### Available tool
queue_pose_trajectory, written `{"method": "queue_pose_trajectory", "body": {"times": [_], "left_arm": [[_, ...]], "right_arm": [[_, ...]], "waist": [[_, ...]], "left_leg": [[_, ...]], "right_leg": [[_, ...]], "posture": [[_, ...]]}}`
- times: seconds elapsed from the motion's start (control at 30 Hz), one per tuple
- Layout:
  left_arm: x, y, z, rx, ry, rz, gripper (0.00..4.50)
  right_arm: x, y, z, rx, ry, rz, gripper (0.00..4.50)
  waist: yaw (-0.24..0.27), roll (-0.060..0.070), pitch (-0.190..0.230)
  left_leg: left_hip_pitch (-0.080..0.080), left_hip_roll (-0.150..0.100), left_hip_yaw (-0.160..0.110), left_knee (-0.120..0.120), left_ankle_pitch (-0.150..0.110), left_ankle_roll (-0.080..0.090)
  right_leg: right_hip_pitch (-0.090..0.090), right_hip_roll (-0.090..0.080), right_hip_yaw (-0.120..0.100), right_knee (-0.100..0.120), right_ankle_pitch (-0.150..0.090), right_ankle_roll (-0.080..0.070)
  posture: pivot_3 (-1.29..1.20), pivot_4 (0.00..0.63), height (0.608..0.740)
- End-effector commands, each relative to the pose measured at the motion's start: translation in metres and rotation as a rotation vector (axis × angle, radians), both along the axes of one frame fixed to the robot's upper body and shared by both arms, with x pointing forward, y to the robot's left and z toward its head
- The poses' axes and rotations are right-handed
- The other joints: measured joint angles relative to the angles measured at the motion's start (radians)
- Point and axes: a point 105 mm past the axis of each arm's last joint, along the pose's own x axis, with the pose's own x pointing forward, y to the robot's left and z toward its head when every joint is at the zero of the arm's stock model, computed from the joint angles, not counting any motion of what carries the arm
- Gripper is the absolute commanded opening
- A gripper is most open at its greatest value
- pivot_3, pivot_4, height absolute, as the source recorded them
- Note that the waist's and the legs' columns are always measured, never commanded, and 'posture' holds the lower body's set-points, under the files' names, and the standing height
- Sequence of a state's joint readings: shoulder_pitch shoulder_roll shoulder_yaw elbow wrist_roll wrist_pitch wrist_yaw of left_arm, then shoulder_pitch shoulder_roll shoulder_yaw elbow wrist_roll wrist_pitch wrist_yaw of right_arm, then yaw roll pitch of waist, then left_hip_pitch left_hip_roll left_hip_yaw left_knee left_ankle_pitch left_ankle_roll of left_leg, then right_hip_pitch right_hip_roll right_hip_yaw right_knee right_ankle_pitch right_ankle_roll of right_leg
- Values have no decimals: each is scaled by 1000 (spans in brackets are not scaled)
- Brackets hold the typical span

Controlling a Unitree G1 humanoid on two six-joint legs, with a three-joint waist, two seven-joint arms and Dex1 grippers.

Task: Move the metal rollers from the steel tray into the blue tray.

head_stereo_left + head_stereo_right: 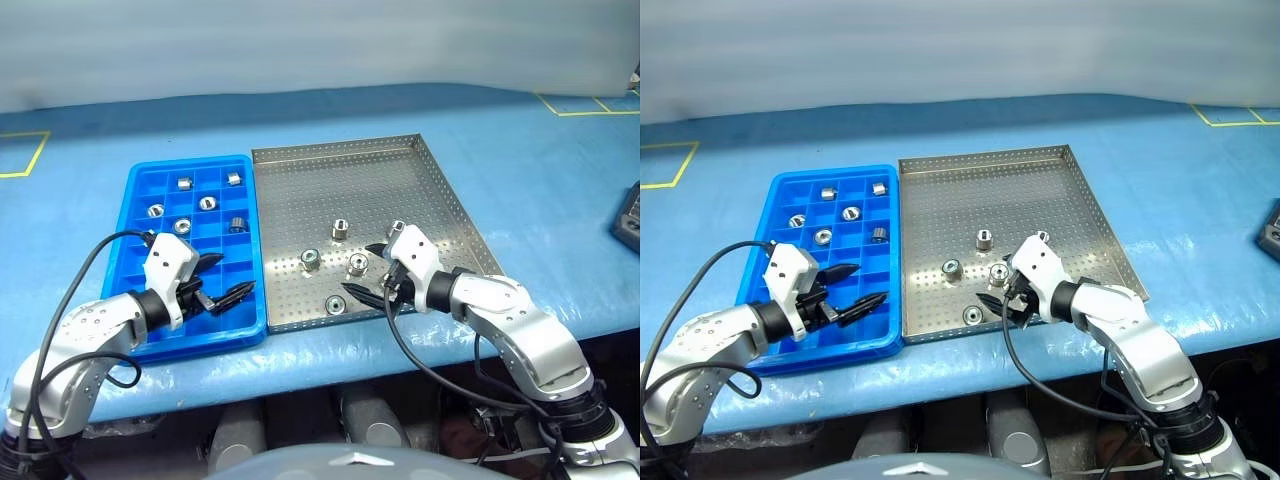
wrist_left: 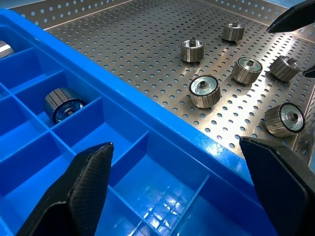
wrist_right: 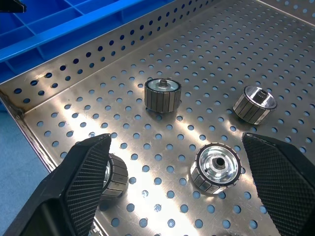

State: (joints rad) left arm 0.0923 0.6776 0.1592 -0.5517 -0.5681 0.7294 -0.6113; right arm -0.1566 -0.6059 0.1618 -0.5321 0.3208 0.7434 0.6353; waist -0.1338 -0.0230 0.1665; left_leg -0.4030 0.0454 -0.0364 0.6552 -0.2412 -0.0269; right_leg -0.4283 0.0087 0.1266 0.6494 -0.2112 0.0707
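Hovering low over the near edge of the steel tray, the right gripper has its two black fingers spread wide and empty, bracketing the cluster of metal rollers at lower centre of the head view. Six rollers sit on the perforated base there: one at centre, two below it side by side, one close to the near rim and two wholly or half hidden by the right wrist. In the right wrist view a roller with a bright hollowed face stands nearest the gap between the fingers, though none is touched.

The left gripper, fingers equally wide and holding nothing, hangs over the lower compartments of the blue tray, at left of the frame. Six rollers already lie in its upper cells.

To my eye this is the reach-and-pick step, about halfway through the job. Next, the left hand must reach one roller, centre it between its pads, and pinch without nudging the neighbours.
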Motion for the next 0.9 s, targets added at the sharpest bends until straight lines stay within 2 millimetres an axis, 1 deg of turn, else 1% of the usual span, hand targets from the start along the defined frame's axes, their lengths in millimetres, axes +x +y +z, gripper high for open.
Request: {"method": "queue_pose_trajectory", "body": {"times": [0.03,0.9], "left_arm": [[2,1,12,0,-55,-2,4466],[0,1,11,1,-52,0,4466]], "right_arm": [[0,3,9,13,-38,17,4500],[-1,4,9,9,-34,24,4500]], "waist": [[0,0,0],[0,0,0]], "left_leg": [[0,0,0,0,0,0],[0,0,0,0,0,0]], "right_leg": [[0,0,0,0,0,0],[0,0,0,0,0,0]], "posture": [[-100,150,740],[-94,150,740]]}}
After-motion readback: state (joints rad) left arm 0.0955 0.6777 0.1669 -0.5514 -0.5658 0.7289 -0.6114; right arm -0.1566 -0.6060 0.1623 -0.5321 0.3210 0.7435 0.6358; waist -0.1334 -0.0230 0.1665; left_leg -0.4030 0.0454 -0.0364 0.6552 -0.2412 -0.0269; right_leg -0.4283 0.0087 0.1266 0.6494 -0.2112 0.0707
